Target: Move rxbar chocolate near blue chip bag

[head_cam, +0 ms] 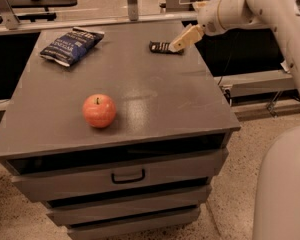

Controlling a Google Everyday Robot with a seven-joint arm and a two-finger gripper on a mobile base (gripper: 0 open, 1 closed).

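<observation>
The rxbar chocolate (pixel 159 47), a small flat black bar with white lettering, lies near the far right of the grey cabinet top (pixel 140 99). The blue chip bag (pixel 71 45), navy and crinkled, lies at the far left of the top. My gripper (pixel 176 46) reaches in from the upper right on a pale arm; its tan fingers (pixel 186 37) point down-left, with the tip at the bar's right end and partly over it.
A red apple (pixel 99 110) sits on the front left of the top. The cabinet has drawers (pixel 127 176) below. A metal rail and a post (pixel 132 1) run behind the far edge. Speckled floor lies to the right.
</observation>
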